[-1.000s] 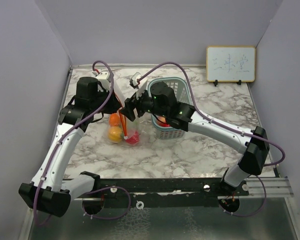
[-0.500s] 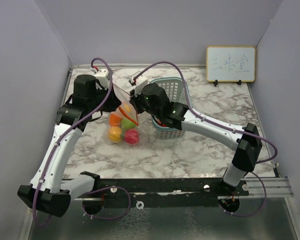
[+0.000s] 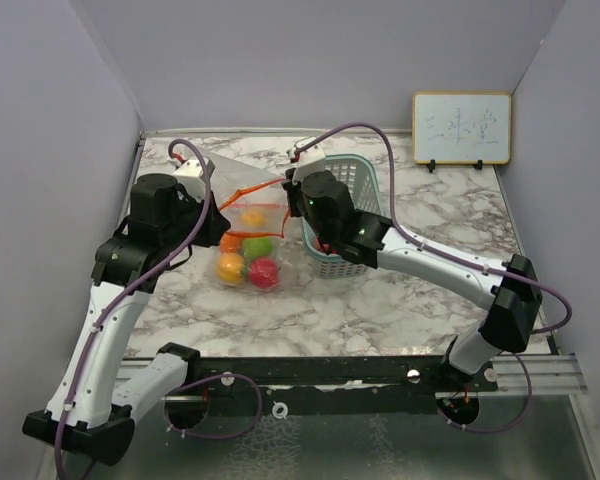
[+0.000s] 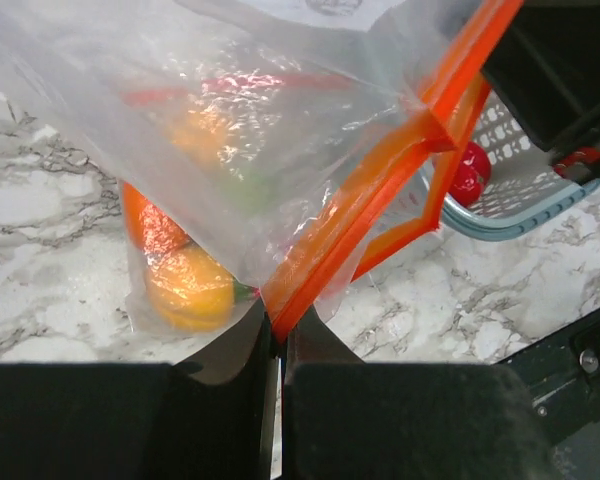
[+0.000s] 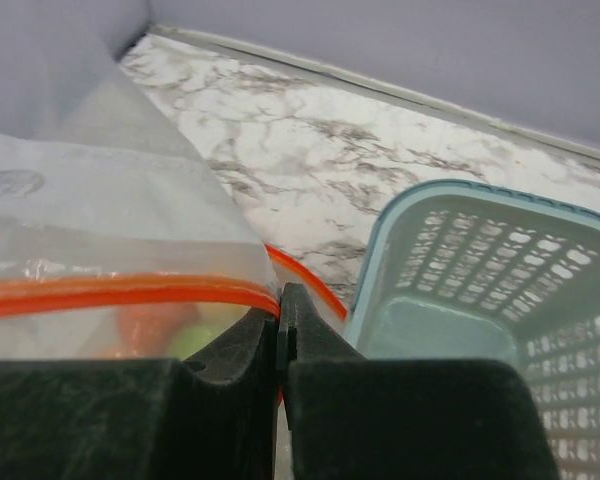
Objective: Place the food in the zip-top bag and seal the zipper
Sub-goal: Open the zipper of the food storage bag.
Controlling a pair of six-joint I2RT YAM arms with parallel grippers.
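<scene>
The clear zip-top bag (image 3: 248, 240) hangs stretched between my two grippers above the marble table. Inside it lie several pieces of food: an orange one (image 3: 252, 217), a green one (image 3: 257, 247), a yellow-orange one (image 3: 230, 267) and a red one (image 3: 265, 272). My left gripper (image 3: 218, 200) is shut on the zipper (image 4: 380, 180) at the bag's left end. At the right end my right gripper (image 3: 290, 183) is shut on the same orange zipper (image 5: 130, 293). One red fruit (image 4: 468, 180) lies in the teal basket (image 4: 520, 200).
The teal mesh basket (image 3: 355, 178) stands right of the bag, partly under the right arm. A small whiteboard (image 3: 461, 128) leans on the back wall at the right. Grey walls close in the table on three sides.
My right gripper closed on the zipper and drew it right and back. The left gripper moved left. The bag's mouth is now pulled out wider between them.
</scene>
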